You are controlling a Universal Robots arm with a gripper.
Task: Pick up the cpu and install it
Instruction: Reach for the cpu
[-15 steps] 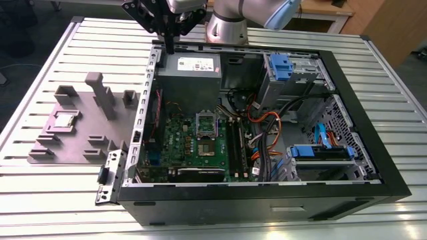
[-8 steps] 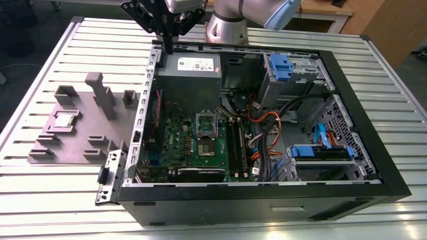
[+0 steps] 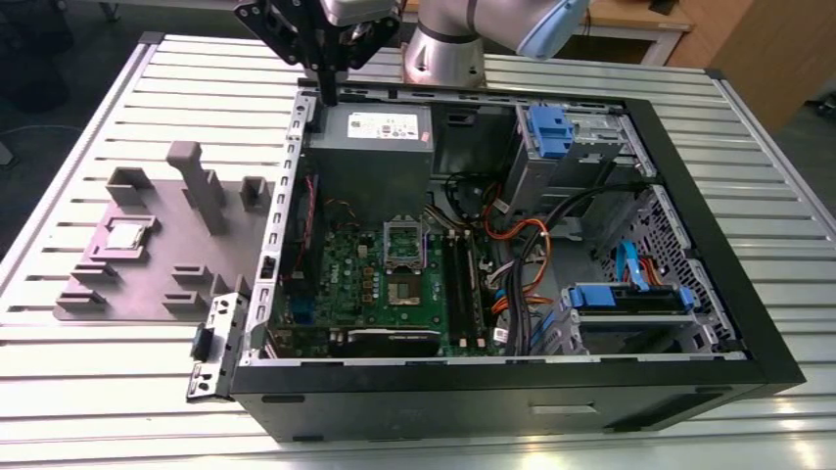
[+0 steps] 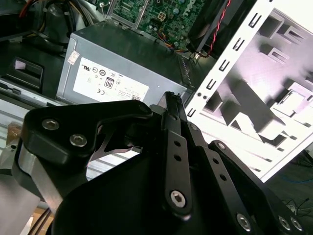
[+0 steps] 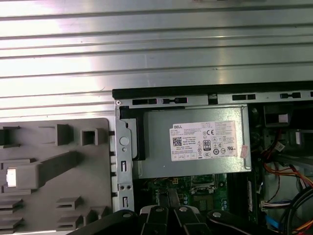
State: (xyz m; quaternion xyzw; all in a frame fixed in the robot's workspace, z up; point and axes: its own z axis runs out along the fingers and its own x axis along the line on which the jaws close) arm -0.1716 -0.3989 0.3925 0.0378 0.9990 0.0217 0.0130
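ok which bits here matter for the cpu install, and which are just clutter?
Job: small flat silver square cpu, in the grey tray; hinged silver socket frame; black gripper.
Clutter: grey metal box with white label; blue drive brackets; orange cables.

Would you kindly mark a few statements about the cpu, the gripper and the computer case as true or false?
1. The cpu lies on the grey fixture plate, outside the computer case. True.
2. The gripper holds the cpu. False: it is shut on nothing, above the case's rim.
3. The power supply bears a white label. True.
4. The case is closed. False: it lies open, motherboard showing.
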